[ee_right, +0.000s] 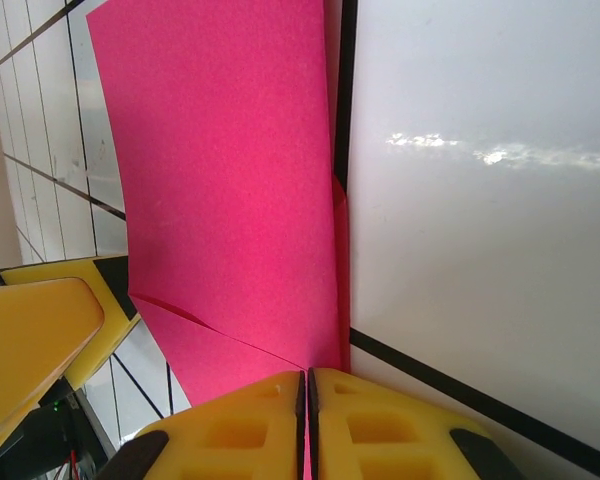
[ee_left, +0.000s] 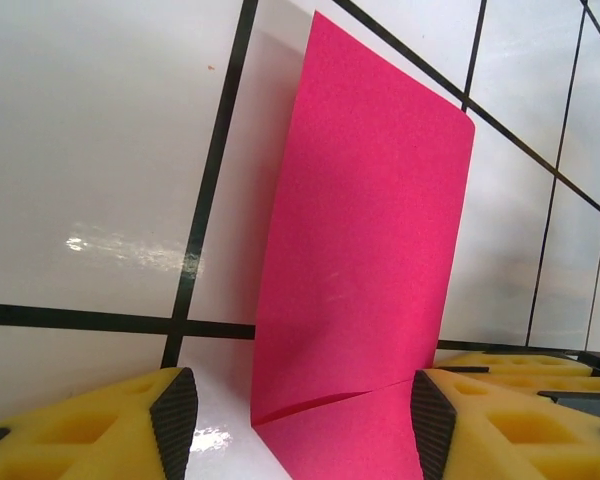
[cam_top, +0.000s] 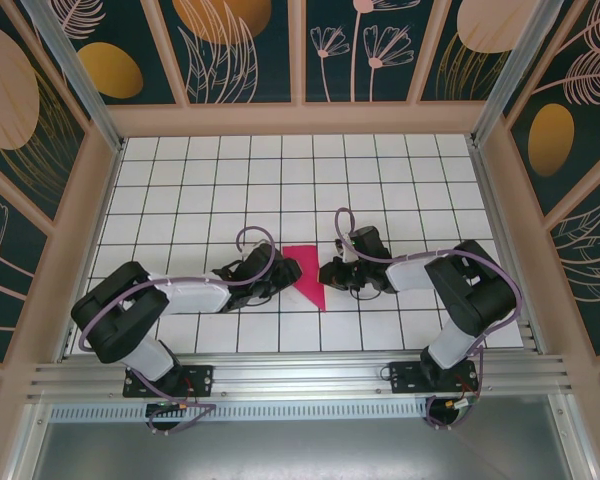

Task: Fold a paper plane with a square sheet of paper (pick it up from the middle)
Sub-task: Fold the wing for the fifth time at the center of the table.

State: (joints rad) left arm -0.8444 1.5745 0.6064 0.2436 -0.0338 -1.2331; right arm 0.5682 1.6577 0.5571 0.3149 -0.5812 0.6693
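Observation:
The magenta-pink square sheet of paper (cam_top: 305, 274) lies folded into a pointed wedge on the white tiled table (cam_top: 280, 180), between both grippers. In the left wrist view the paper (ee_left: 365, 250) shows a slanted flap edge low down. My left gripper (ee_left: 303, 425) is open, its yellow fingers (ee_left: 175, 425) standing either side of the paper's near end. My right gripper (ee_right: 307, 420) is shut on the paper (ee_right: 230, 180) at its folded right edge, and pink shows in the slit between the pads. From above, the left gripper (cam_top: 278, 272) and right gripper (cam_top: 330, 275) face each other across the paper.
The table is ringed by a wooden frame with patterned panels (cam_top: 300, 118). An aluminium rail (cam_top: 300, 378) carries both arm bases at the near edge. My left gripper's yellow finger (ee_right: 30, 340) sits close beside the right gripper.

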